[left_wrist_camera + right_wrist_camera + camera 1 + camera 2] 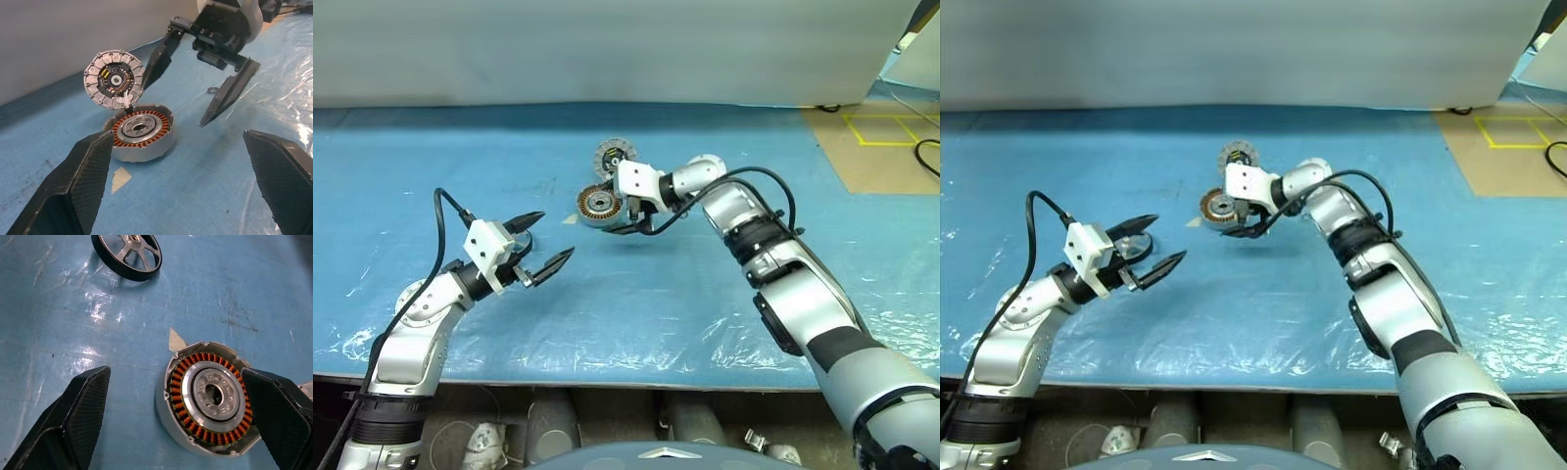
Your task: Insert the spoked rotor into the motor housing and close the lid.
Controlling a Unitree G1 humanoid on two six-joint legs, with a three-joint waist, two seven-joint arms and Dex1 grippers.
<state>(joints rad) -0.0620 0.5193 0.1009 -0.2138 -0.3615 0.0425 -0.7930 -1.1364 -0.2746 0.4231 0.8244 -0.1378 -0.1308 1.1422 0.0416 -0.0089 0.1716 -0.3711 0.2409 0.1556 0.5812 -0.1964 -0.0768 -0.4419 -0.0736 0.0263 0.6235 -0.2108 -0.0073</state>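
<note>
The motor housing (600,206) sits at centre frame on the blue mat (636,313), its lid (615,155) hinged up behind; the right gripper (628,223) hovers beside it, fingers apart and empty; the left gripper (540,245) gapes lower left, spoked rotor (128,254) lying apart

Between the spread black fingers (78,421) of our right gripper (181,423), the motor housing (210,399) lies open on the blue plastic-covered table (146,318), its ring of copper-brown windings circling a silver centre. One finger overlaps the housing's rim while the other stands apart from it over bare sheet, and a small pale scrap of tape (176,340) lies just beside the housing. Well apart from it, the spoked rotor (128,254) lies flat on the sheet, a dark ring with slim silver spokes, partly cut off by the frame's edge.
</note>
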